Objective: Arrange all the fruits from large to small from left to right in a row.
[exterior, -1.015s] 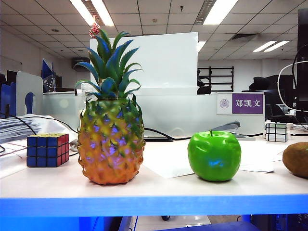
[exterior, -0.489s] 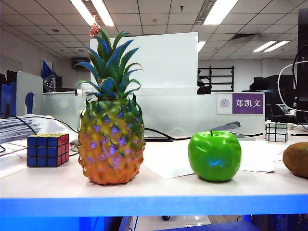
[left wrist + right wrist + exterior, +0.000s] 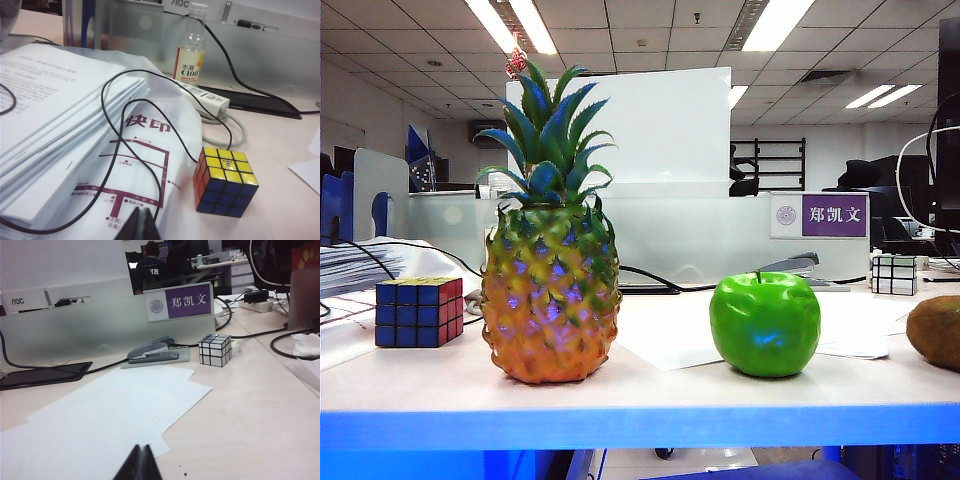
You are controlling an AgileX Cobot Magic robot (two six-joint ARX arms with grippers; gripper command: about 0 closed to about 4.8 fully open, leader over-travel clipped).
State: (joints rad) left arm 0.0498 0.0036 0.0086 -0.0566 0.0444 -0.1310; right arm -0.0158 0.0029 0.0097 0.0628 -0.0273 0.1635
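Three fruits are standing in a row along the near edge of the table [image 3: 650,395], and the pineapple [image 3: 551,300] is serving as the landmark. Reading away from the pineapple toward the right of the exterior view, the green apple [image 3: 765,325] is sitting well apart from it, and the brown kiwi [image 3: 935,332] is lying farther still, cut off by the frame edge. On the pineapple's other side, the coloured Rubik's cube [image 3: 417,311] is resting near it; behind and far beyond the apple, the silver-white cube [image 3: 894,274] is sitting by a stapler [image 3: 790,266].

Neither arm is appearing in the exterior view. The left gripper [image 3: 141,227] is showing clenched and empty at the edge of its wrist view, hanging above a bagged stack of papers [image 3: 60,135] with the Rubik's cube [image 3: 225,181] beside it. The right gripper [image 3: 139,465] is likewise clenched and empty, hanging above loose paper sheets [image 3: 105,415], with the silver-white cube [image 3: 215,350] well beyond.

Judged from this layout, the order is already running large to small, so the remaining work is appearing slight. Doing the step well is meaning: leaving both cubes alone, opening a gripper fully before approaching, and, if anything, drawing the kiwi closer to the apple while keeping the line parallel to the table edge.
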